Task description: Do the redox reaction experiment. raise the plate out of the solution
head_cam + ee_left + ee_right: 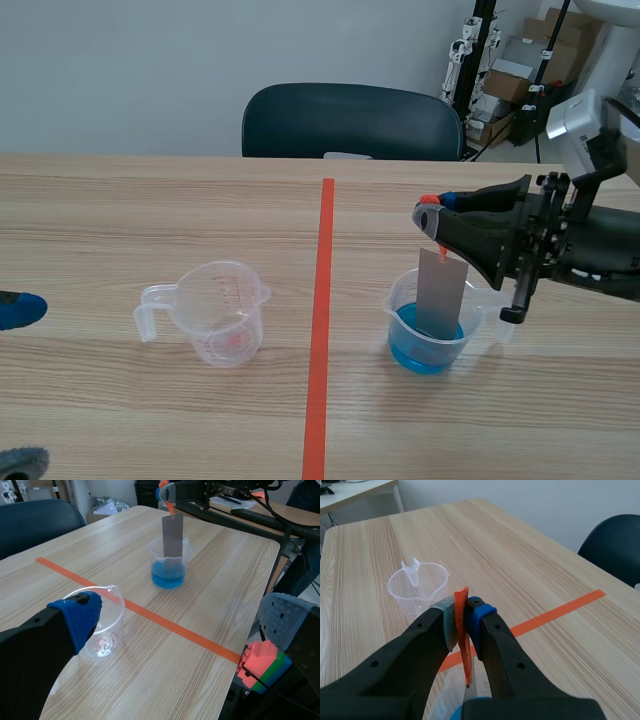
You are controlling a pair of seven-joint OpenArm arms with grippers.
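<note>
My right tool (465,612) is clamped on a thin orange strip (465,630), with the grey pad on one side, the blue pad on the other, and the strip standing upright between them. Straight below the tool, the strip carries a flat grey rectangular metal plate (442,290), which hangs upright and is tilted slightly. The plate's lower part is down inside a small clear plastic beaker (400,310) that stands on the light wooden desk (150,220) directly under the tool. The beaker holds bright blue solution (425,355) in its lower half. The plate's bottom edge sits at about the level of the liquid surface, and I cannot tell whether it still dips in. Most of the plate stands above the beaker's rim. Beyond the beaker, out ahead of my right tool, an orange-red tape line (320,330) crosses the desk. Past it stands an empty clear plastic measuring cup with red markings and a handle (225,310), well apart from the beaker. My left tool (182,617) is low at the near edge of the desk with its fingers spread wide and nothing between them. The measuring cup stands just ahead of its blue-padded finger (80,615). Farthest off, across the desk, is a dark blue chair (350,120) against the pale wall.
</note>
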